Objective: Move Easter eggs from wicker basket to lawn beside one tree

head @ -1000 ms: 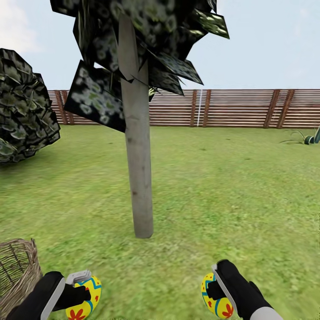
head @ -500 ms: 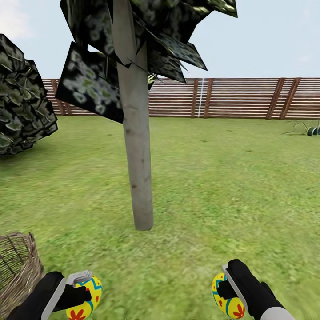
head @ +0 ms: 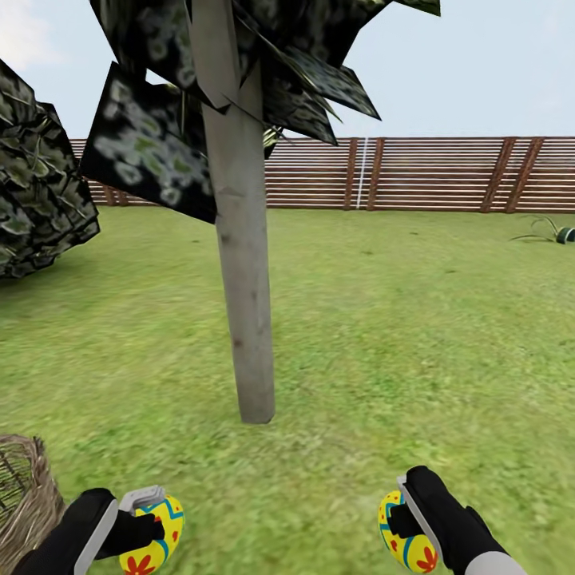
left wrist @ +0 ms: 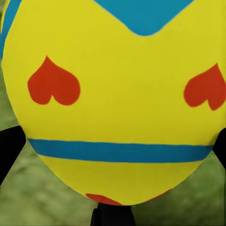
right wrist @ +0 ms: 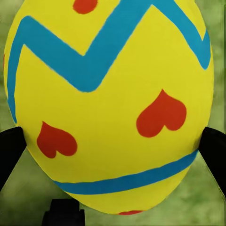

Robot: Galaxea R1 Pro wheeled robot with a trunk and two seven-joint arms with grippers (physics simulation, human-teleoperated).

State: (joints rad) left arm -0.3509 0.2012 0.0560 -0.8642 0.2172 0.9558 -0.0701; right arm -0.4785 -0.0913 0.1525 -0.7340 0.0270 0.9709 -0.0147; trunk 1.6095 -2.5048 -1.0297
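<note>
Lawn point(head: 415, 319): wide grass ahead of you.
Tree point(head: 246, 319): trunk stands centre, just ahead.
Wicker basket point(head: 24, 487): near left; contents hidden.
Left hand point(head: 144, 523): you grip an egg point(head: 156, 537).
Right hand point(head: 399, 519): grips another egg point(head: 406, 537).

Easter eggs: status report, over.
Left tool shut on one egg, right tool on another. Tree dead ahead. Wicker basket left. Path grassy.
</note>
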